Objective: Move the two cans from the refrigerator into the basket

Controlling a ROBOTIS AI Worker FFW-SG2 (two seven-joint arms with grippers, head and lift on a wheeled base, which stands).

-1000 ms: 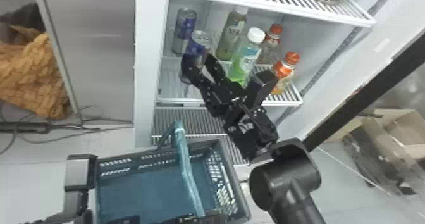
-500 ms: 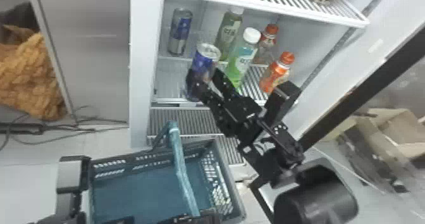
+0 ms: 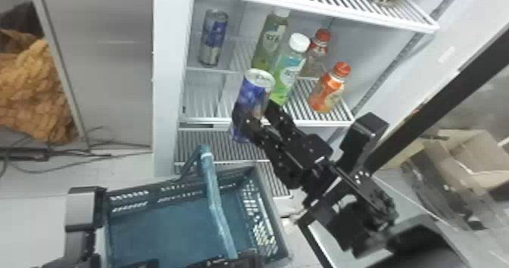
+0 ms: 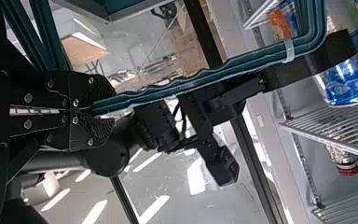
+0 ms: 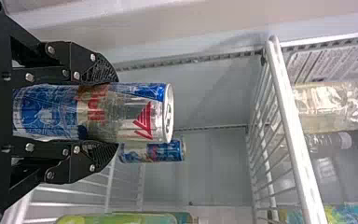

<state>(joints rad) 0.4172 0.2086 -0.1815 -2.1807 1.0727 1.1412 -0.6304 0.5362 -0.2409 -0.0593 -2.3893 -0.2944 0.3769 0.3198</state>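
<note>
Two cans of the same blue and silver kind show in the head view, and we have one of them in our right gripper (image 3: 257, 112). That can (image 3: 253, 94) is near the front edge of the middle shelf (image 3: 288, 122), roughly upright with a slight lean, and our fingers stand apart by its width, one pressed to each side of it. The other can (image 3: 214, 37) stands upright farther back on that shelf, on the left side of the refrigerator (image 3: 163, 78). Just beside our held can, to its right, we see two white-capped green bottles (image 3: 284, 72) (image 3: 270, 36), with two orange-capped bottles (image 3: 327, 93) (image 3: 316, 57) beyond them. With our left gripper (image 3: 235, 259) we hold the teal handle (image 3: 216, 199) of the basket (image 3: 278, 225), its fingers closed around the bar. The basket sits below our held can, in front of the refrigerator.
</note>
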